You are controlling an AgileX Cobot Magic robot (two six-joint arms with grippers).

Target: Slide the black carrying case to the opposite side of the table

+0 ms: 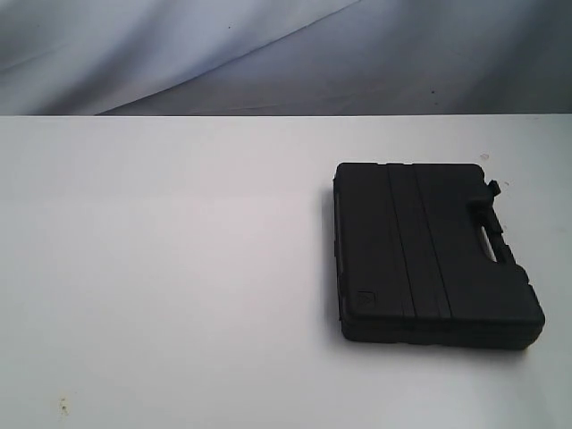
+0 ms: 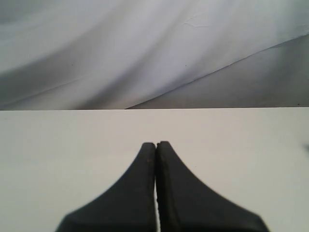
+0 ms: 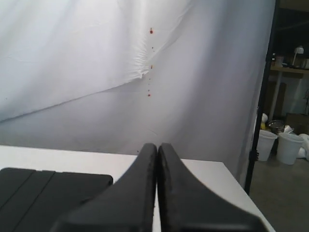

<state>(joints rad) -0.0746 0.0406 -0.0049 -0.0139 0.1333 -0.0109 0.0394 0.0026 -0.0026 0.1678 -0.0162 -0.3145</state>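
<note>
Right wrist view cuts off the black carrying case [image 3: 48, 193].

I see a big wrinkly white sheet [image 3: 72, 58] hanging up, and off to one side, white buckets [image 3: 291, 147] on the floor.

Left gripper [image 2: 156, 143], left wrist view: two matte black fingers [image 2: 130, 198], broad at the base and narrowing in a smooth concave curve to blunt, rounded tips. Divided by one thin, straight seam, pale along its lower part. A few tiny specks on the inner edge near one tip. Surfaces plain, blurring toward the base.

Right gripper [image 3: 157, 145], right wrist view: a like pair of matte black fingers [image 3: 193, 198], with the same flared outline and rounded tips, split by a narrow dark seam. Faint grey sheen along the upper curves.
</note>
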